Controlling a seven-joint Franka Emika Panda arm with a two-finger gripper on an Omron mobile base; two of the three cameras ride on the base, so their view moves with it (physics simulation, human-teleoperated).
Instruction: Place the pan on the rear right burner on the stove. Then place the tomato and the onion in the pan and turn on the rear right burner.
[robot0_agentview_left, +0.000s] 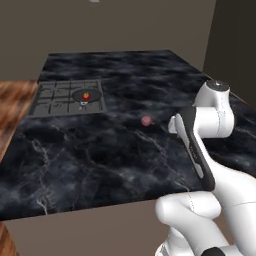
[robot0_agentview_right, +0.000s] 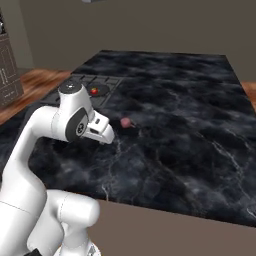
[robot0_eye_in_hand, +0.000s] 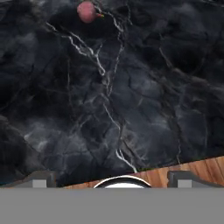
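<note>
a broad counter (robot0_agentview_left: 110, 150) of black marble with white veining spans the scene, its near edge squared off above a plain brown front panel (robot0_agentview_left: 100, 225). wood-plank floor (robot0_agentview_left: 12, 107) shows at the left, beyond the counter's left edge. behind the far edge stands a flat grey-brown wall (robot0_agentview_left: 125, 25); at the far right a darker wall section (robot0_agentview_left: 235, 40) projects forward. lighting is dim and even.

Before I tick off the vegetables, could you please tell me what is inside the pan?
The pan on the stove holds the tomato, bright red. The pan floor around it is bare. The onion lies outside, on the black marble counter.
</note>
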